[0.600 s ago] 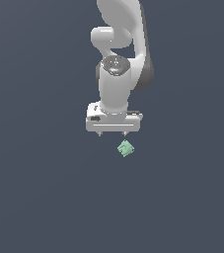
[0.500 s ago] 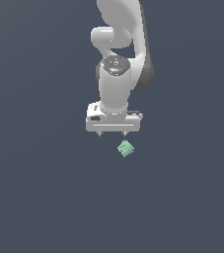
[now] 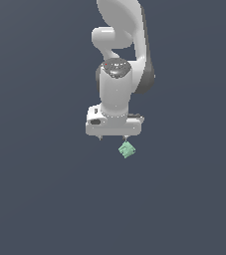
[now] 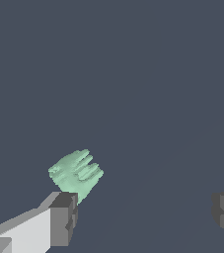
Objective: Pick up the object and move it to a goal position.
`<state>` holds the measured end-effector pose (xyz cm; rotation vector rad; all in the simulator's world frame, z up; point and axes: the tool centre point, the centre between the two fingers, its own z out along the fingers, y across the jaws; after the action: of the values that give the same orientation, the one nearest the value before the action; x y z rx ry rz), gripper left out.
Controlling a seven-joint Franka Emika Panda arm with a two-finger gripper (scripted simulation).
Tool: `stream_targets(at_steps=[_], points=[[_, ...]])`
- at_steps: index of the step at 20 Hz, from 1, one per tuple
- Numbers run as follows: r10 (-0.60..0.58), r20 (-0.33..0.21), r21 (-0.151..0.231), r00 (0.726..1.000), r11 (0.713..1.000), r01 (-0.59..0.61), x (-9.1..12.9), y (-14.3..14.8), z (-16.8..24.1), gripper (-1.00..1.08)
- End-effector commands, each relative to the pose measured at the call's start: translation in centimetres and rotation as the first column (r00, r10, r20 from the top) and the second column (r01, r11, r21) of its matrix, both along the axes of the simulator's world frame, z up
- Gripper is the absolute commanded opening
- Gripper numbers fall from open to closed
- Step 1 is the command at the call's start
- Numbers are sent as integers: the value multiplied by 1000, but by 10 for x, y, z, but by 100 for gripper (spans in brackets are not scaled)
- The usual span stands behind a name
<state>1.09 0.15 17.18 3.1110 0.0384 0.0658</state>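
The gripper has shifted slightly since the earlier frame: it hangs with jaws spread wide and empty, the cube point(image 3: 127, 149) sitting off-centre near one finger point(image 4: 63, 217). Still the approach step; next it likely needs centring, then descending

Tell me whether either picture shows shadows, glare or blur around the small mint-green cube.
Exterior view: even flat lighting, no cast shadow under the small mint-green cube, sharp edges. Wrist view: the cube looks sharp, with clear ridges, and the white gripper fingertips stay crisp; no glare.
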Motion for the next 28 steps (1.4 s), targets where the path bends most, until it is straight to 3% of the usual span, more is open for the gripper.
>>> stream_targets(at_steps=[1, 8, 15, 28], points=[[1, 1, 0, 1000, 1000, -1, 0, 0, 0, 100], [58, -5, -1, 998, 998, -58, -1, 6, -8, 100], [196, -18, 0, 980, 981, -196, -5, 21, -28, 100], [513, -41, 21, 858, 859, -512, -20, 60, -76, 100]])
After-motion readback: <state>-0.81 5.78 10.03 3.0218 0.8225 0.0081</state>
